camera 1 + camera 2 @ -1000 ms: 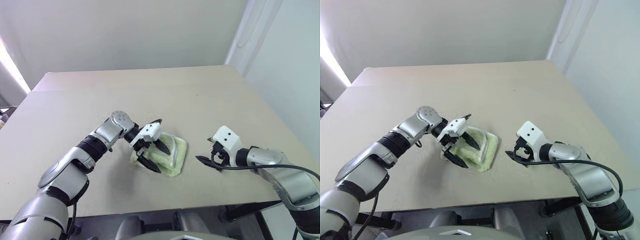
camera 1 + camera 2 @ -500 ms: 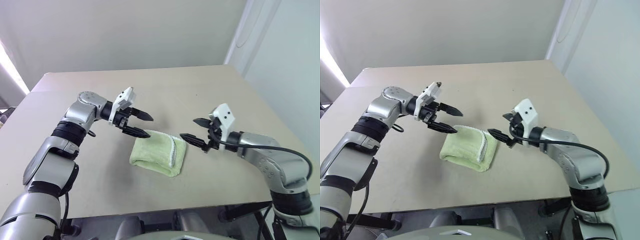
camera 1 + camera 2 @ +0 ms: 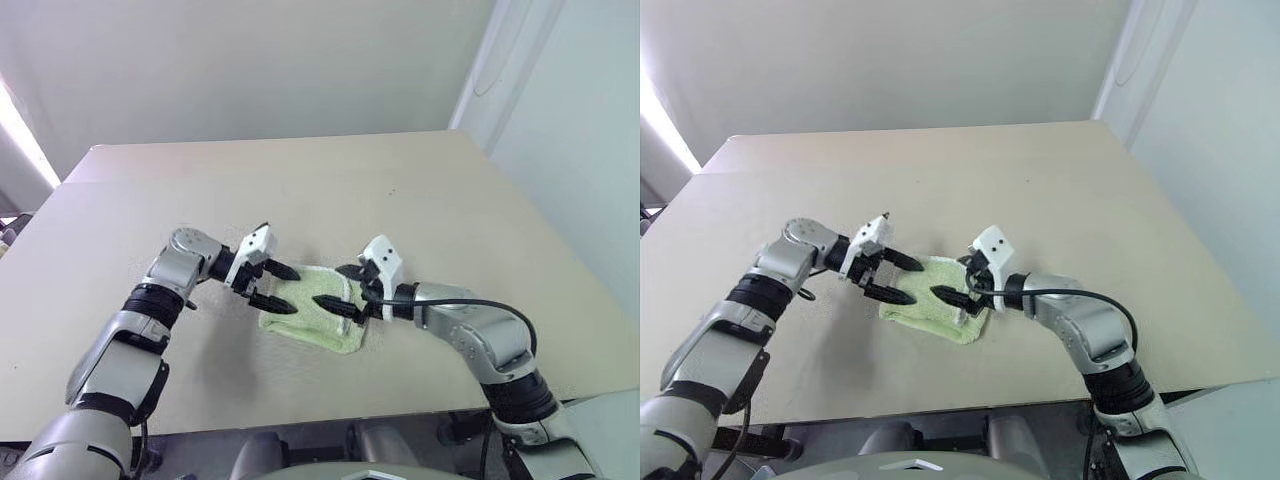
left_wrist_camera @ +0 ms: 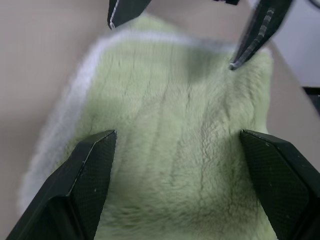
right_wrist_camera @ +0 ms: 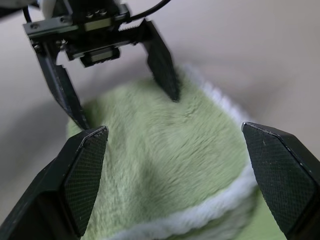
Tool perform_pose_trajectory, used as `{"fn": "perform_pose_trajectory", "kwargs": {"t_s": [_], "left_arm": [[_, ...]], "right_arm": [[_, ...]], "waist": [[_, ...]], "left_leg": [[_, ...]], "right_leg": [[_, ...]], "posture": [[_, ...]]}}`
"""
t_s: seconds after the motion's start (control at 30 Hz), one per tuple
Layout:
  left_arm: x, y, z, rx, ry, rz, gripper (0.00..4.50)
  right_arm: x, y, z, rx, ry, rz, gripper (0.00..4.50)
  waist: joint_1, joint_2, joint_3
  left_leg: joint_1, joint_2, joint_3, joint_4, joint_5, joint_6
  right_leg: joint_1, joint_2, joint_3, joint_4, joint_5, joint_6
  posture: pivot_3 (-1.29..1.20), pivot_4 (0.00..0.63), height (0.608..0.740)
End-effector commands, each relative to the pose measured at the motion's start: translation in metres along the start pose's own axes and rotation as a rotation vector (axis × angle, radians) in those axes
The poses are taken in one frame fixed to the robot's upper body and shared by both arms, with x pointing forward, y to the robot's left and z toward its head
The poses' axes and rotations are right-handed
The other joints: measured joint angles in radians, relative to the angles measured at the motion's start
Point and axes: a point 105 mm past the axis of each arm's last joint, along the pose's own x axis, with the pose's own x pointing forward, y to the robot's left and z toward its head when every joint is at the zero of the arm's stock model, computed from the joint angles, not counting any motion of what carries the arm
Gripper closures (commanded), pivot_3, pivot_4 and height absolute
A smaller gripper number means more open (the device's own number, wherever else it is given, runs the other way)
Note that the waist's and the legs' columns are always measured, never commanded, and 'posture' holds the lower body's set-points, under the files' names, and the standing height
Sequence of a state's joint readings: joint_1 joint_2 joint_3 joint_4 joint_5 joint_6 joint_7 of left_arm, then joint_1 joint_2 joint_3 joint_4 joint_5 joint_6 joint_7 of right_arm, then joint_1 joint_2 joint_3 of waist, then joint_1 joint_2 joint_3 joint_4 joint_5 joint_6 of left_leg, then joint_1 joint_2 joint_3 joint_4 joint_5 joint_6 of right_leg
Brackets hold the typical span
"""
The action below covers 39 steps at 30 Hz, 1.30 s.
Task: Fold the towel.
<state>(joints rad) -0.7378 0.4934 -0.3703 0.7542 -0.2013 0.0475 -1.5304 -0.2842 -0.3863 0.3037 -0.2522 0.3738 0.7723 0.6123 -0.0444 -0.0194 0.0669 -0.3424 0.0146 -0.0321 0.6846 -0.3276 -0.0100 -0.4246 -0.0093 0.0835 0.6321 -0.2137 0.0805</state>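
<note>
The towel (image 3: 312,318) lies as a small folded bundle on the near middle of the table (image 3: 420,190), its white stitched edge toward the right. Just over it, we see the left gripper (image 3: 276,286) at its left end and the right gripper (image 3: 336,292) at its right end, both with jaws spread wide and holding nothing, their tips facing each other across the cloth. We judge the main risk to be the two sets of black fingers meeting: they stand near one another over the same patch, so a further inward push from either could knock them together. A second risk is a shallow pinch: the pile is thick and layered, and jaws closing on the top layer alone would likely drag the fold open rather than carry it. A press at one end could also slide the bundle along the smooth top. Farther off, nothing on the table stands in the way; beyond it are plain walls.
</note>
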Motion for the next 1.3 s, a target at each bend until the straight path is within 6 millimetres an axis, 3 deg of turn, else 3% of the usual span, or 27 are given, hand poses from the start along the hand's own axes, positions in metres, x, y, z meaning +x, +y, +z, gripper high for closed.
{"fn": "perform_pose_trajectory", "kwargs": {"t_s": [0.03,0.17,0.33,0.47,0.63,0.8,0.9,1.1,1.3], "left_arm": [[0.006,0.008,-0.001,0.019,-0.006,0.071,0.33],[0.009,0.003,-0.005,0.057,0.024,0.027,0.33],[0.000,0.004,0.003,0.063,0.007,0.028,0.33],[-0.017,0.000,0.016,0.082,-0.016,0.009,0.33],[-0.040,-0.004,0.043,0.080,-0.094,0.028,0.33],[-0.060,-0.009,0.040,0.071,-0.078,0.067,0.33],[-0.067,-0.011,0.030,0.045,-0.060,0.093,0.33],[-0.072,-0.014,0.017,0.020,-0.036,0.132,0.33],[-0.071,-0.015,0.012,0.014,-0.031,0.155,0.33]], "right_arm": [[0.008,0.007,-0.009,-0.065,0.020,0.005,0.00],[0.010,-0.003,-0.025,-0.097,0.087,-0.046,0.00],[0.005,-0.010,-0.022,-0.112,0.084,-0.062,0.00],[-0.007,-0.016,-0.005,-0.119,0.032,-0.070,0.00],[-0.027,-0.009,0.025,-0.133,-0.076,-0.010,0.00],[-0.040,0.014,0.052,-0.194,-0.136,0.124,0.00],[-0.036,0.026,0.047,-0.272,-0.077,0.188,0.00],[-0.025,0.042,0.018,-0.408,0.064,0.302,0.00],[-0.011,0.037,0.016,-0.471,0.084,0.280,0.00]], "waist": [[0.002,0.000,0.000],[0.000,-0.001,-0.002],[0.000,-0.001,-0.002],[-0.001,-0.001,-0.002],[-0.001,-0.001,-0.002],[-0.004,0.000,-0.001],[-0.007,0.000,-0.001],[0.000,-0.001,-0.001],[0.000,-0.001,-0.001]], "left_leg": [[0.000,0.000,0.000,0.000,0.000,0.000],[0.004,0.000,0.000,0.001,0.000,0.000],[0.005,0.000,0.000,0.001,0.000,0.000],[0.005,0.000,-0.001,0.001,0.000,0.000],[0.003,0.000,-0.001,0.000,0.000,0.000],[0.003,0.000,-0.001,-0.001,0.000,0.000],[0.004,0.000,-0.001,-0.001,0.000,0.000],[0.003,0.001,0.000,-0.001,0.000,0.000],[0.003,0.000,0.000,-0.001,0.000,0.000]], "right_leg": [[0.000,0.000,0.000,0.000,0.000,0.000],[0.006,0.000,0.000,0.000,0.000,0.000],[0.010,0.000,0.000,0.000,0.000,0.000],[0.009,0.000,-0.001,-0.001,0.000,0.000],[0.004,0.000,-0.001,-0.001,0.000,0.000],[0.004,0.000,-0.001,-0.001,0.000,0.000],[0.004,0.000,-0.001,0.000,0.000,0.000],[0.003,0.000,-0.001,-0.001,0.000,0.000],[0.003,0.000,-0.001,-0.001,0.000,0.000]], "posture": [[0.00,0.000,0.712],[0.00,0.000,0.712],[0.00,0.000,0.712],[0.00,0.000,0.712],[0.00,0.000,0.712],[0.00,0.000,0.712],[0.00,0.000,0.712],[0.00,0.000,0.712],[0.00,0.000,0.712]]}}
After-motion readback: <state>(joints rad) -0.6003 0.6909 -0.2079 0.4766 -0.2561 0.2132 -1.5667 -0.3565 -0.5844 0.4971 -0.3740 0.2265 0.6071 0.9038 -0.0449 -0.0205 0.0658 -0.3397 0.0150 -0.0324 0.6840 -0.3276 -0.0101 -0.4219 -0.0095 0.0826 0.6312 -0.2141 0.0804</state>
